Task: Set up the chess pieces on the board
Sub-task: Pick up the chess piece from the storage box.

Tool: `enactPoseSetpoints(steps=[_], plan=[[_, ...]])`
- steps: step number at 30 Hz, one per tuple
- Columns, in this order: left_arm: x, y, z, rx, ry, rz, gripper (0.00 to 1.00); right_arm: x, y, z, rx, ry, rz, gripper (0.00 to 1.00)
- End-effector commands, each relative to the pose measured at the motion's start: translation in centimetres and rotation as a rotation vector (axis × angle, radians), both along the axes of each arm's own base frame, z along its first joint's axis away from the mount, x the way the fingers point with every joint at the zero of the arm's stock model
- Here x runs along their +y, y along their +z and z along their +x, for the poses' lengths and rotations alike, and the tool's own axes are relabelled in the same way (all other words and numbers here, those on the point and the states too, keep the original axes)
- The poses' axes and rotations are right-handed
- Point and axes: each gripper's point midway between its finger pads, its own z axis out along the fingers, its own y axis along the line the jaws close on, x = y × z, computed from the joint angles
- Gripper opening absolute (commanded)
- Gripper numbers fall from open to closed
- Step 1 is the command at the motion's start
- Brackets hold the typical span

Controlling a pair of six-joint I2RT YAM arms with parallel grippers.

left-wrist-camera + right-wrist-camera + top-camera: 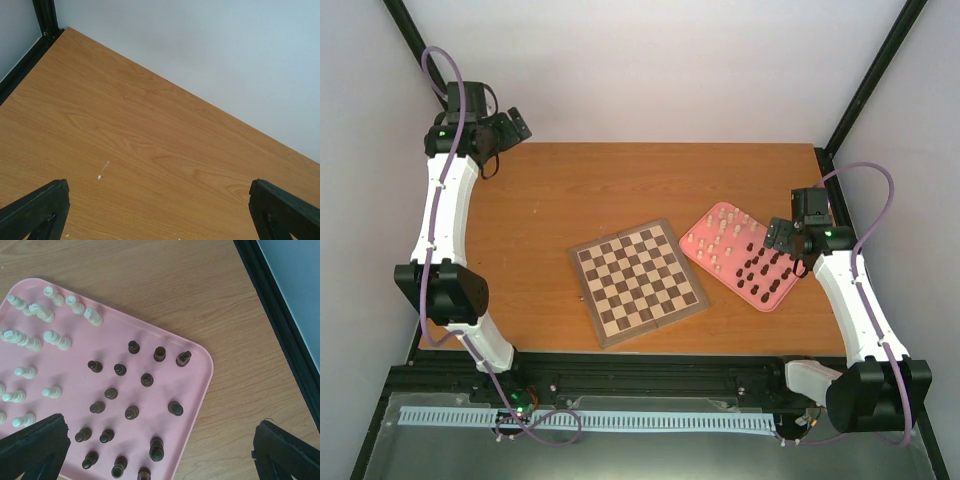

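Observation:
The board [638,280] lies turned at an angle mid-table, and I see no figurine on its squares. To its right the chess pieces stand on a pink tray [772,299]: cream ones [725,233] on the far half, dark brown ones [760,270] on the near half. My right gripper [783,238] hovers open over the tray's right edge. In the right wrist view the dark pieces [146,379] and cream pieces [55,340] stand upright on the tray [207,365], below the right gripper [160,455]. My left gripper [512,124] is open at the far left corner, over bare table [160,150].
White walls close the table on three sides. Black frame posts run along the back corners [865,90] and a black rail along the right edge [272,315]. Another rail borders the left edge [27,57]. Bare wood lies between the board and the left arm.

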Motion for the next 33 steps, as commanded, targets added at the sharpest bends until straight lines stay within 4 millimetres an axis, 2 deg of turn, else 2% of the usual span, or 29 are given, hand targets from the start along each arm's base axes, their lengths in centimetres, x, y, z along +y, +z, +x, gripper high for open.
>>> enactPoseSetpoints(steps=[1,8,14,18,20,25,33], plan=[[0.2,1.2,0.0,-0.021,0.003,-0.014,1.00,-0.7,0.7,-0.1,-0.011,-0.028,-0.014,1.00],[0.1,1.3,0.2,-0.021,-0.007,-0.020,1.00,-0.4,1.0,0.1,0.033,-0.009,-0.012,1.00],[0.0,0.5,0.3,0.004,-0.008,-0.022,1.00,-1.4,-0.4,-1.1,0.136,-0.050,-0.057,0.99],[-0.3,-0.3,0.3,0.031,-0.023,-0.033,1.00,-0.9,-1.9,-2.6,0.184,-0.045,-0.023,0.91],[-0.4,-0.9,0.2,0.046,-0.027,-0.031,1.00,-0.5,-1.8,-2.8,0.185,-0.043,0.001,0.86],[-0.8,-2.6,-0.2,0.090,-0.050,-0.049,1.00,-0.5,-3.4,-3.7,0.277,-0.078,0.023,0.66],[-1.4,-4.3,0.0,0.128,-0.075,-0.068,1.00,-1.2,-6.3,-3.8,0.358,-0.117,0.078,0.61]])
